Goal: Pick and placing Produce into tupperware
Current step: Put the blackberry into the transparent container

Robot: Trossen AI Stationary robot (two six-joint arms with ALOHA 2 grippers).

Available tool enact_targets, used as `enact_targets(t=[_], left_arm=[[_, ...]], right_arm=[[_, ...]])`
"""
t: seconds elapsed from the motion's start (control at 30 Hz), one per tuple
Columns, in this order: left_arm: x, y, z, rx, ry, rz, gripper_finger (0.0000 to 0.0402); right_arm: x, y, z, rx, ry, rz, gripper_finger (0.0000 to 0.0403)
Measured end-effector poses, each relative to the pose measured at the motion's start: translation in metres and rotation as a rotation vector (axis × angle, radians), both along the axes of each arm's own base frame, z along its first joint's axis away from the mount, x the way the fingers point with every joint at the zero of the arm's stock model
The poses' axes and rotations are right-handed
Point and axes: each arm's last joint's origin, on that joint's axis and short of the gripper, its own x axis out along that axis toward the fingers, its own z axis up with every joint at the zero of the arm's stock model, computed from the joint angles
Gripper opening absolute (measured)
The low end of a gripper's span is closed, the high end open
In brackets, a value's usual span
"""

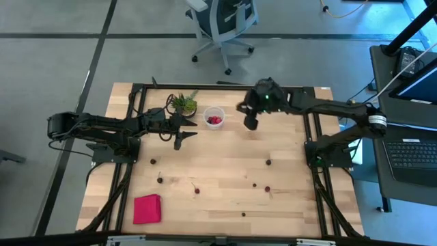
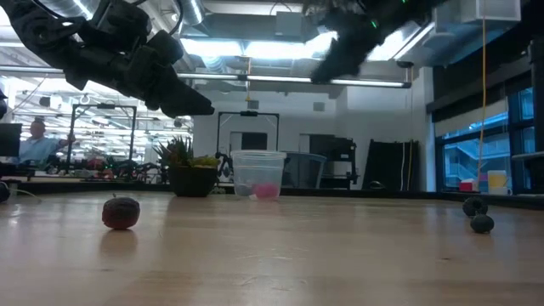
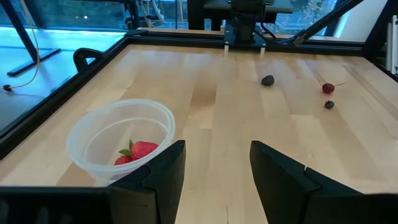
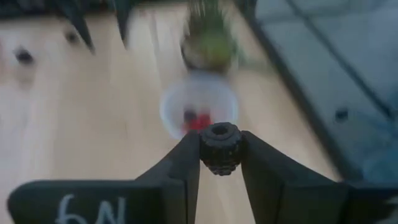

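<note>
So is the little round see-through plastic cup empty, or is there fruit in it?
Not empty. The small round clear plastic cup stands upright with a few red fruits at the bottom, mostly unfilled.

The pale, matt wooden counter (image 1: 225, 171) carried a translucent, smooth plastic round tupperware (image 3: 121, 140); a bumpy dark berry (image 4: 220, 148) looked rough.

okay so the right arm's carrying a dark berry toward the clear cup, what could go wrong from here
1. The right claw pinches the dark berry only at its fingertips, so the berry could slip out before reaching the tupperware.
2. The potted plant sits right beside the cup; a drop slightly off might land in it or on the table.
3. The left claw hovers open close to the cup, so the arms may crowd each other.
</note>
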Motion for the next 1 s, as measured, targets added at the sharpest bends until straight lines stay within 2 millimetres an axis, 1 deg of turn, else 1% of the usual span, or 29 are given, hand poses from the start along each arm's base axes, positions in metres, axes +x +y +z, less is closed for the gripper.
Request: enact_targets(t=[0.07, 0.13, 0.2, 0.27, 0.47, 0.63, 0.77, 0.9, 1.0], left_arm=[[0.000, 0.000, 0.000, 0.000, 0.000, 0.000, 0.0173], [0.000, 0.000, 0.000, 0.000, 0.000, 0.000, 0.0173], [0.000, 0.000, 0.000, 0.000, 0.000, 0.000, 0.0173], [0.000, 0.000, 0.000, 0.000, 0.000, 0.000, 0.0173], [0.000, 0.000, 0.000, 0.000, 0.000, 0.000, 0.0173], [0.000, 0.000, 0.000, 0.000, 0.000, 0.000, 0.0173], [0.000, 0.000, 0.000, 0.000, 0.000, 0.000, 0.0173], [0.000, 0.000, 0.000, 0.000, 0.001, 0.000, 0.0173], [0.000, 0.000, 0.000, 0.000, 0.001, 0.000, 0.0173]], right_arm=[[0.012, -0.003, 0.015, -0.031, -0.018, 0.019, 0.0098], [0.026, -0.008, 0.023, -0.060, -0.005, 0.042, 0.0098], [0.042, -0.013, 0.026, -0.071, 0.016, 0.054, 0.0098], [0.059, -0.019, 0.022, -0.075, 0.057, 0.068, 0.0098], [0.108, -0.036, -0.014, -0.064, 0.236, 0.122, 0.0098], [0.137, -0.043, -0.046, 0.031, 0.320, 0.203, 0.0098], [0.151, -0.046, -0.066, 0.074, 0.341, 0.237, 0.0098], [0.156, -0.049, -0.089, 0.103, 0.397, 0.237, 0.0098], [0.157, -0.051, -0.101, 0.119, 0.428, 0.234, 0.0098]])
